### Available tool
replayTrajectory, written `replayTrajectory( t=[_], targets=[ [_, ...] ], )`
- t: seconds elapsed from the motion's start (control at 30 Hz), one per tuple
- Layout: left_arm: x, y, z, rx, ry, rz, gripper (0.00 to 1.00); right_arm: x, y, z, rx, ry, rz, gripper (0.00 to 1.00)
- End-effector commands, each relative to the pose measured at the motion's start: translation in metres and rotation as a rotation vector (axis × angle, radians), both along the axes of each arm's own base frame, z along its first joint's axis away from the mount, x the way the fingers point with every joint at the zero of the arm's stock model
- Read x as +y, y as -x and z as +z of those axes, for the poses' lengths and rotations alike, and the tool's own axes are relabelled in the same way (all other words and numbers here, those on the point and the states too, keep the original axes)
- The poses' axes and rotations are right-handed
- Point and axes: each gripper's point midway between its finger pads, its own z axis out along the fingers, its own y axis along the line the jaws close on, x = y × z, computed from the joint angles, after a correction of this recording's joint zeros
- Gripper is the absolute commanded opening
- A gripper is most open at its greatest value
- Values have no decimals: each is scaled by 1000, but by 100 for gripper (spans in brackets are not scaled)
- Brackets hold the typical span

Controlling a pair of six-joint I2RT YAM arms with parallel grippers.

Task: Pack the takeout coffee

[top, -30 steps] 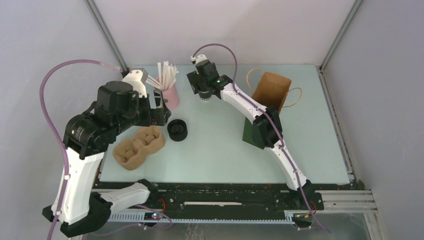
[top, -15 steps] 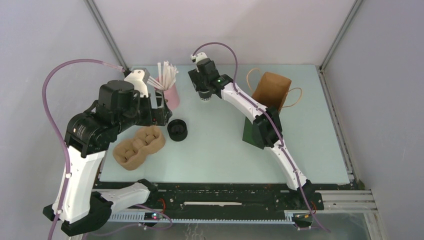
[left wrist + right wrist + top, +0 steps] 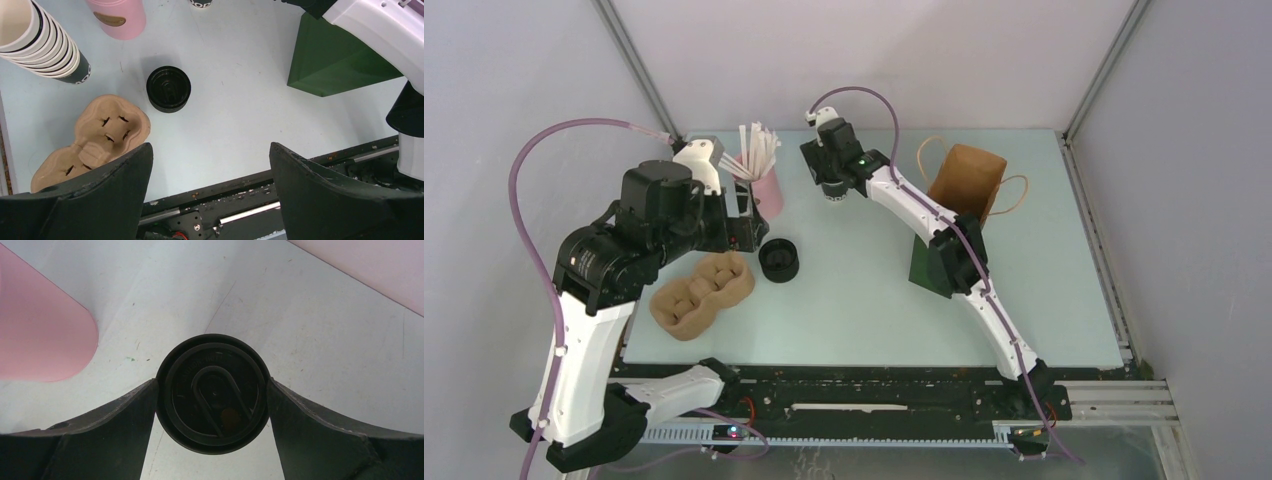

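The takeout coffee (image 3: pixel 212 392), a dark cup with a round black lid, stands at the back of the table, right of the pink cup. My right gripper (image 3: pixel 212 385) reaches down over it, and both fingers touch the sides of the lid. From above the cup (image 3: pixel 834 193) only peeks out under that gripper (image 3: pixel 832 182). The paper bag (image 3: pixel 967 180) stands at the back right with its handles out. My left gripper (image 3: pixel 210 150) hangs open over the table's left side with nothing between its fingers.
A squat stack of black lids (image 3: pixel 778 259) and a brown pulp cup carrier (image 3: pixel 702 293) lie left of centre. A pink cup (image 3: pixel 766 190) holds white sticks. Lidless stacked cups (image 3: pixel 45 45) lean at the far left. The green outside of the paper bag shows under the right arm.
The right gripper's fingers have closed in onto the lid of the takeout coffee. The left arm has barely shifted.
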Motion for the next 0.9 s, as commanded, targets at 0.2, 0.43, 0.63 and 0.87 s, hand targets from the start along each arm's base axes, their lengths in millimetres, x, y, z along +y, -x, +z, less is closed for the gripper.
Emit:
replayTrajectory(
  t=[0.2, 0.43, 0.63, 0.87],
  targets=[
    [-3, -2, 13, -47, 24, -21, 91, 0, -12, 15, -31, -56, -6, 76],
    [-5, -4, 12, -45, 31, -21, 91, 2, -6, 39, -56, -72, 0, 64],
    [-7, -6, 12, -50, 42, -26, 91, 6, 8, 89, -109, -118, 10, 59],
    [-11, -7, 14, -67, 68, -34, 91, 5, 50, 153, -117, -192, 26, 49]
  ],
)
